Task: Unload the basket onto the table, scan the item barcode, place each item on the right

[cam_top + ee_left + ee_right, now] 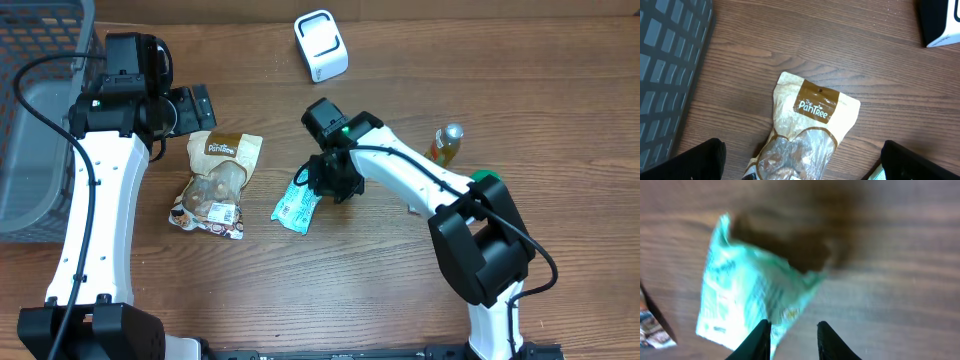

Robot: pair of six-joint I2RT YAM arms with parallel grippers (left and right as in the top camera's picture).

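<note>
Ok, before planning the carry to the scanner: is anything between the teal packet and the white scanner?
Nothing visible. Bare table runs from the teal packet to the white scanner; the brown snack bag lies off to the left, the bottle to the right, both outside that line.

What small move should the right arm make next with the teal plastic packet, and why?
Probably nudge the right gripper toward the teal plastic packet and close on its corner. The fingers stand apart with bare wood between them and the packet only reaches one finger, so it seems ungripped. It must be held to reach the white box-shaped scanner.
</note>
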